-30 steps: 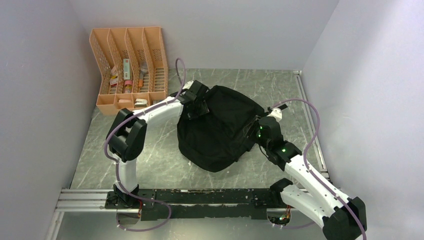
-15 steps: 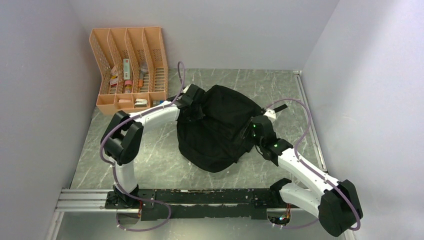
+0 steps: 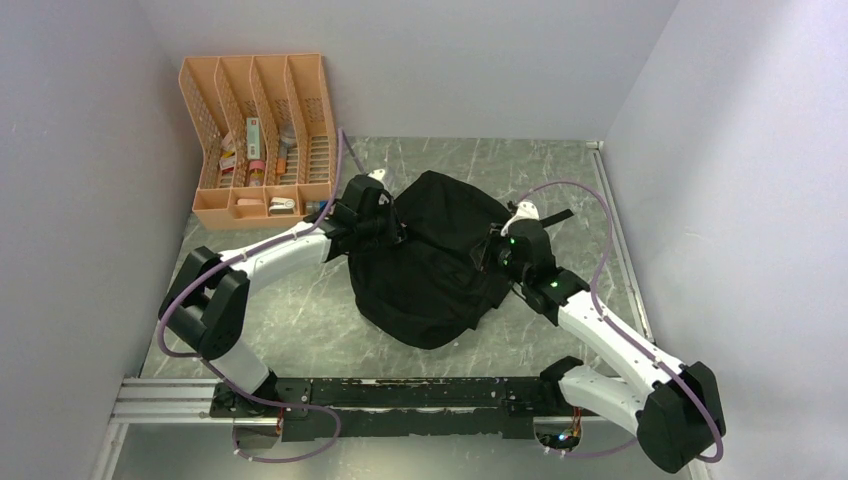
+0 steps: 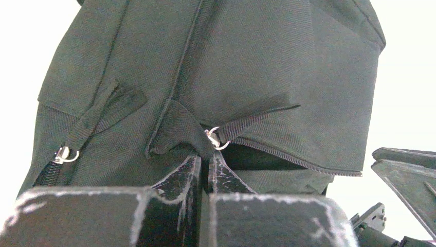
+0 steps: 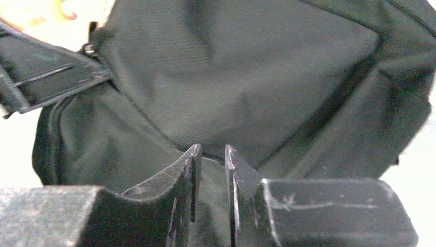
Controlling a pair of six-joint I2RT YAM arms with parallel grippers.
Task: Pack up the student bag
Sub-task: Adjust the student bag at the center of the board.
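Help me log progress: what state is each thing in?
bag, slumped, one zipper partly open
left pincer, shut on a fold of the bag
right pincer, narrowly apart against the bag, grip unclear
desk rack, upright, small items in its slots

In the top view, the fingertips of the left gripper [image 3: 380,228] and of the right gripper [image 3: 492,256] are lost against the black cloth of the student bag [image 3: 430,270], so how their jaws stand cannot be read from there. The small items [image 3: 255,160] in the orange organiser [image 3: 197,110] are too small to be named. In the left wrist view, only darkness is seen behind the zipper gap [image 4: 267,158], and the surroundings are washed out to white. In the right wrist view, it cannot be told whether cloth is pinched between the fingers [image 5: 180,180]. A pale orange blur [image 5: 41,10] at the upper left corner is not recognisable.
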